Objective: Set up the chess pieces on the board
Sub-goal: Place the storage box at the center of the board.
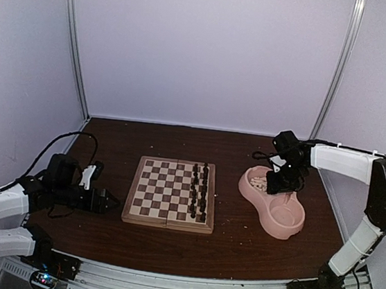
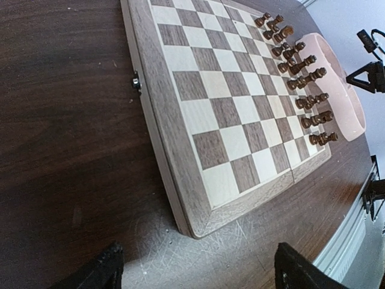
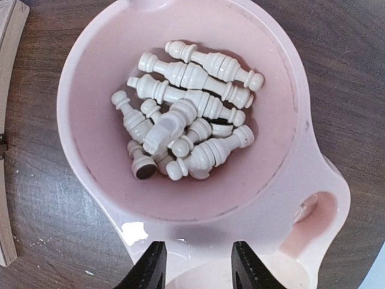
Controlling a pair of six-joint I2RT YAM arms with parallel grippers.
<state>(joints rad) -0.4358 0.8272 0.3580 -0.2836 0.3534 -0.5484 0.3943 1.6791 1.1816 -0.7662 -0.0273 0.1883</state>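
Observation:
Several cream-white chess pieces [image 3: 186, 123] lie heaped in one compartment of a pink double bowl [image 3: 81, 78], seen in the top view as a pale cluster [image 1: 257, 183]. My right gripper [image 3: 199, 268] hovers over the bowl's rim between the two compartments, open part-way with nothing between its fingers; from above it [image 1: 278, 184] sits over the bowl [image 1: 263, 212]. The board [image 1: 163, 192] lies mid-table with no white pieces on it. Low over the table, my left gripper [image 1: 111, 202] stands wide open and holds nothing, just off the board's near left corner [image 2: 201, 226].
Dark brown pieces [image 1: 199, 190] stand in two rows along the board's right side, also visible from the left wrist [image 2: 298, 66]. The bowl's nearer compartment [image 1: 287, 216] looks empty. A metal clasp [image 2: 136, 81] sticks out of the board's edge. Cables trail at the back left.

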